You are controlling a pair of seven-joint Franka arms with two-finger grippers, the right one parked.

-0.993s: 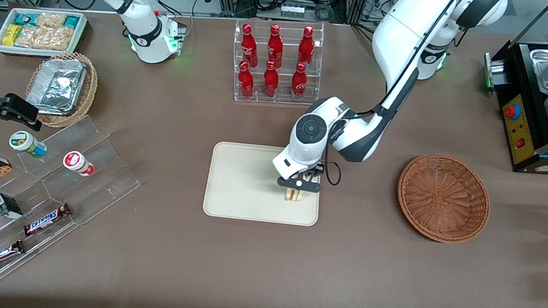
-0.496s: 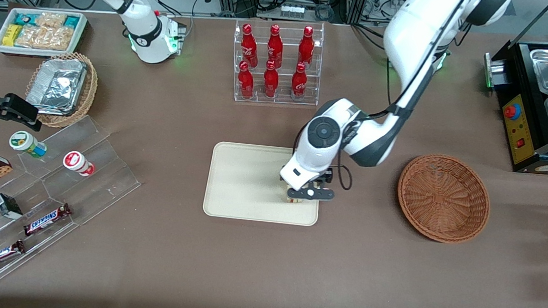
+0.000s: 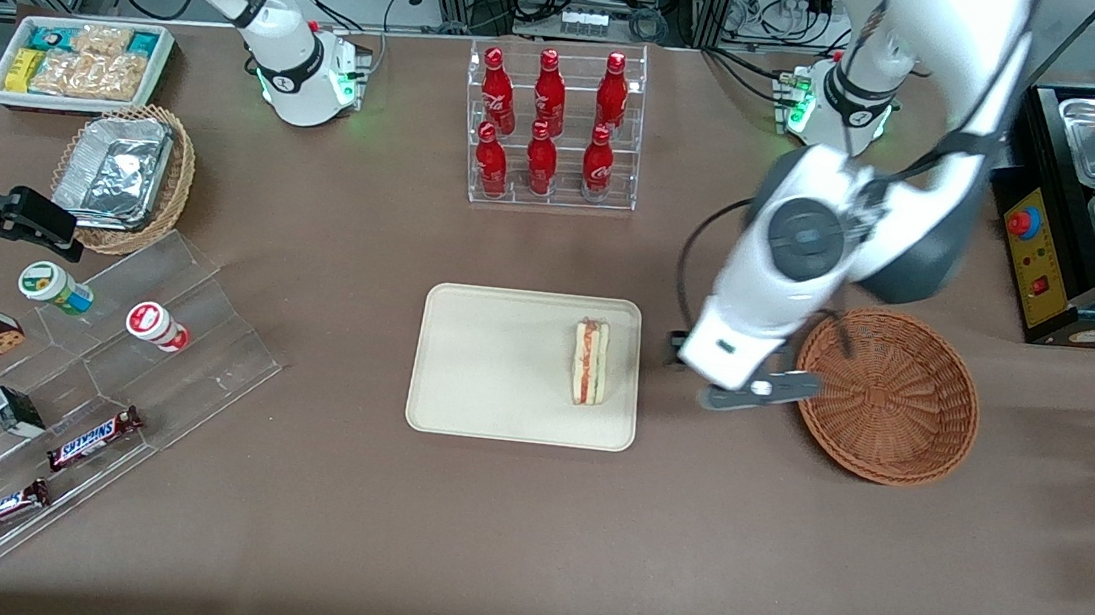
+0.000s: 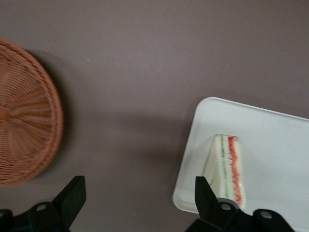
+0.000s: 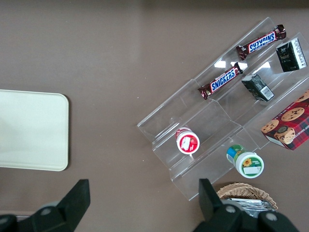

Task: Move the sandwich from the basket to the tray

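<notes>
The sandwich (image 3: pixel 589 362) stands on its edge on the cream tray (image 3: pixel 492 362), close to the tray's rim on the working arm's side, its red and green filling facing up; the left wrist view shows the sandwich (image 4: pixel 226 166) on the tray (image 4: pixel 270 145) too. The reddish-brown wicker basket (image 3: pixel 887 394) has nothing in it and also shows as the basket (image 4: pixel 24 116) in the left wrist view. My left gripper (image 3: pixel 740 391) hangs open and holds nothing, raised above the bare table between the tray and the basket. Its fingers (image 4: pixel 72 195) are spread wide apart.
A clear rack of red bottles (image 3: pixel 550 127) stands farther from the front camera than the tray. A black food warmer (image 3: pixel 1090 199) sits toward the working arm's end. A stepped acrylic stand with snacks (image 3: pixel 89 374) and a tan basket with foil container (image 3: pixel 123 176) lie toward the parked arm's end.
The gripper let go of the sandwich, which now stands alone on the tray. The arm rose and swung away toward the basket.
</notes>
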